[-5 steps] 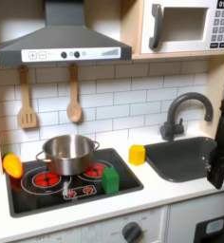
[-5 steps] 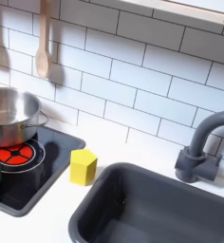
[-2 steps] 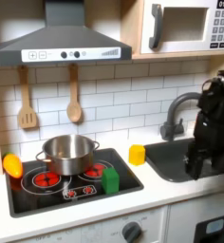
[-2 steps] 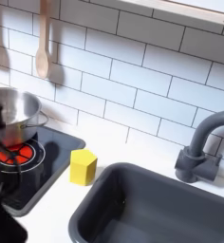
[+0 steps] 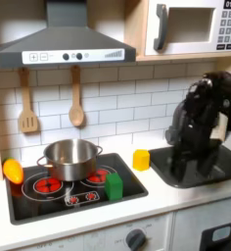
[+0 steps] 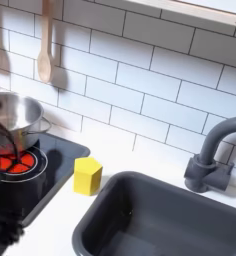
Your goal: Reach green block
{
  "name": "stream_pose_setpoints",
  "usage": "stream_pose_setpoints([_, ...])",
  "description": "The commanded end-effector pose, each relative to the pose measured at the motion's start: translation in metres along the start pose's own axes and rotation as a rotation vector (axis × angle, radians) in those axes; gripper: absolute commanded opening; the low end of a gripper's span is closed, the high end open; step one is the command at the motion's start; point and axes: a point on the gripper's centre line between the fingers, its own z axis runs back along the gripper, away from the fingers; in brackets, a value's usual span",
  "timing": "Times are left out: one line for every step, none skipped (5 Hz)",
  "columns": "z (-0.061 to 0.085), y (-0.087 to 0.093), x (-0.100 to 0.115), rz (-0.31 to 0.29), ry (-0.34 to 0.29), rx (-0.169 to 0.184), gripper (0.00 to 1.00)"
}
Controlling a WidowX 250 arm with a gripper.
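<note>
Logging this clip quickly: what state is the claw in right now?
Claw: too blurred to tell if open or closed; it hangs over the sink, apart from the green block.

The microwave's display reads 01:30; no other legible text, brand or label. The white toy microwave (image 5: pixel 191 27), at the first exterior view's upper right, carries a white keypad panel (image 5: pixel 228 27) with small dark markings, too blurred to read as digits.
</note>
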Motion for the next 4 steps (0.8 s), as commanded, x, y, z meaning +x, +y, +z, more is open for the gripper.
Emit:
stream_pose_setpoints([-0.007, 0.022, 0.025, 0.010, -0.025, 0.023, 1.00])
stream_pose_setpoints([-0.009, 0.030, 0.039, 0.024, -0.041, 0.021, 1.00])
stream_pose_setpoints([-0.012, 0.039, 0.051, 0.036, -0.044, 0.036, 1.00])
stream_pose_setpoints([-0.016, 0.047, 0.069, 0.050, -0.052, 0.045, 1.00])
